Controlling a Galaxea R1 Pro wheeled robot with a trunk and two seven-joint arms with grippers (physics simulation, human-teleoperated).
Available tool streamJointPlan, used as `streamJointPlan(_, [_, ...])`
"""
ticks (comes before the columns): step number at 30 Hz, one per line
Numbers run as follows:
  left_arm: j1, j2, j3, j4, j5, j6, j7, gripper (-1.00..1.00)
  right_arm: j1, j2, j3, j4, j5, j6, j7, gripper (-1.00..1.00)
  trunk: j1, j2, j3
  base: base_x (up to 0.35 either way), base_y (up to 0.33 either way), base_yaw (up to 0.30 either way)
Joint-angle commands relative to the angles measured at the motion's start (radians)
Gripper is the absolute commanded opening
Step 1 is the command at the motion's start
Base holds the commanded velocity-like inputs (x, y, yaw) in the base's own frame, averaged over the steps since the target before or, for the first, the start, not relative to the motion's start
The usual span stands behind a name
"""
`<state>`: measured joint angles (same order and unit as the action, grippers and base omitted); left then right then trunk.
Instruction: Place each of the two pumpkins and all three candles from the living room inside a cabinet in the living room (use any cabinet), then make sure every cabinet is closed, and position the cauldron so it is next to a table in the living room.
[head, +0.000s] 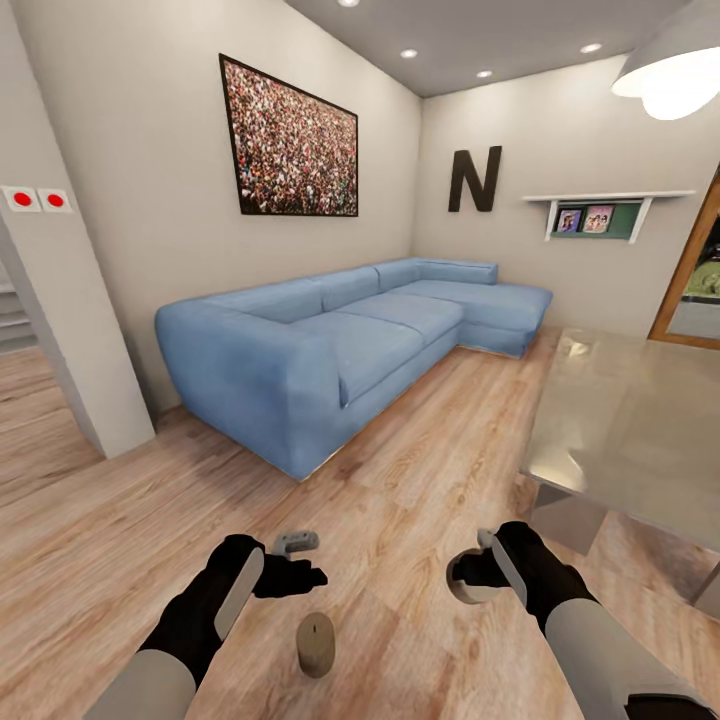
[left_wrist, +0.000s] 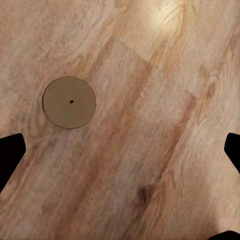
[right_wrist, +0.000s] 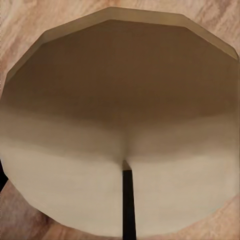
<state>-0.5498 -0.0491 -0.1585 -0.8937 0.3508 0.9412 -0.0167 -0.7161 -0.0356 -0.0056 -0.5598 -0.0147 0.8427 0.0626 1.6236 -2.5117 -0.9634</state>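
- candle (head: 316, 645) stands upright on the wood-plank floor (head: 400, 500), between the two arms and nearer the left one; in the left wrist view its round top (left_wrist: 69, 102) with a dark wick dot lies off to one side of the finger line, not between the fingers.
- left gripper (head: 298, 565) hangs above the floor just beyond the standing candle; in the left wrist view its dark fingertips (left_wrist: 10, 152) sit at opposite edges of the frame, spread wide, with bare planks between them and nothing held.
- right gripper (head: 470, 575) hangs low over the floor near the table corner; a pale round shape sits at its fingers in the head view.
- second candle (right_wrist: 120, 125) shows very close in the right wrist view, tan top face with a thin black wick line; whether the fingers clamp it cannot be told.
- table (head: 640, 420) with greyish glass top stands at the right, its grey leg close to the right arm.
- blue corner sofa (head: 340, 340) runs along the far wall, well apart from both grippers.
- framed picture (head: 292, 140) hangs above the sofa; a dark letter n (head: 475, 180) and a white wall shelf (head: 600, 212) are on the adjoining wall.
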Motion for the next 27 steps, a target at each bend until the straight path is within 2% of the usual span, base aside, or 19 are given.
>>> streamJointPlan(1, [0.0, 0.0, 0.0, -0.001, -0.002, 0.004, -0.002, 1.0, 0.0, 0.0, -0.001, -0.001, -0.002, 0.005, 0.002, -1.0, 0.0, 0.0, -0.001, 0.0, 0.0, 0.0])
streamJointPlan(3, [-0.001, 0.0, -0.01, -0.001, -0.002, 0.004, -0.002, 1.0, 0.0, 0.0, -0.001, -0.002, -0.003, 0.005, 0.003, -1.0, 0.0, 0.0, -0.001, 0.0, 0.0, 0.0])
streamJointPlan(5, [-0.001, 0.0, -0.055, -0.002, -0.002, 0.003, 0.0, 1.0, 0.0, 0.001, -0.001, -0.002, -0.003, 0.005, 0.003, -1.0, 0.0, 0.0, -0.001, 0.0, 0.0, 0.0])
streamJointPlan(11, [-0.001, -0.004, -0.116, -0.001, -0.001, 0.002, 0.006, 1.0, 0.0, 0.014, 0.0, -0.004, -0.004, 0.004, 0.001, -1.0, 0.0, 0.0, -0.001, 0.0, 0.0, 0.0])
streamJointPlan(15, [-0.001, -0.012, -0.121, 0.04, -0.001, -0.004, 0.007, 1.0, 0.0, 0.037, 0.001, -0.01, -0.003, 0.005, -0.002, -1.0, 0.0, 0.0, -0.001, 0.0, 0.0, 0.0])
streamJointPlan(20, [-0.001, -0.038, -0.122, 0.137, -0.002, -0.038, 0.006, 1.0, 0.0, 0.046, 0.001, -0.013, -0.003, 0.007, -0.003, -1.0, 0.0, 0.0, -0.001, 0.0, 0.0, 0.0])
streamJointPlan(23, [-0.001, -0.042, -0.122, 0.171, -0.003, -0.06, 0.007, 1.0, 0.0, 0.049, 0.002, -0.013, -0.002, 0.007, -0.003, -1.0, 0.0, 0.0, -0.001, 0.0, 0.0, 0.0])
streamJointPlan(27, [-0.002, -0.044, -0.122, 0.221, -0.004, -0.069, 0.008, 1.0, 0.0, 0.072, 0.002, -0.03, -0.002, 0.008, -0.003, -1.0, 0.0, 0.0, -0.001, 0.0, 0.0, 0.0])
